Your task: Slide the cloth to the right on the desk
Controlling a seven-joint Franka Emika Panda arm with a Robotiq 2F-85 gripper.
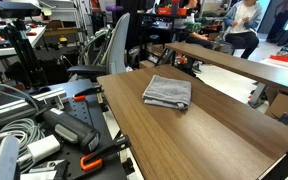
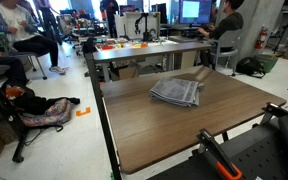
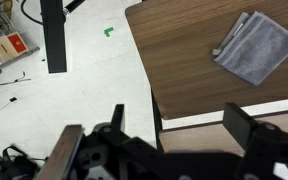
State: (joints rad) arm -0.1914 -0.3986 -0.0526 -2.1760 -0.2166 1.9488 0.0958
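The cloth (image 1: 167,91) is a small grey folded towel lying flat on the brown wood-grain desk (image 1: 209,140). It shows in both exterior views, near the desk's far part (image 2: 175,92), and at the top right of the wrist view (image 3: 256,47). My gripper (image 3: 159,140) shows only in the wrist view. Its two dark fingers are spread wide apart and hold nothing. It hangs above the desk's corner (image 3: 174,60) and the floor, well away from the cloth.
A lighter table (image 1: 234,62) with items stands behind the desk, and people sit beyond it (image 2: 227,25). Cables and orange-handled clamps (image 1: 89,160) lie by the desk's edge. A grey chair (image 1: 109,50) stands behind. A black post (image 3: 52,35) rises from the white floor.
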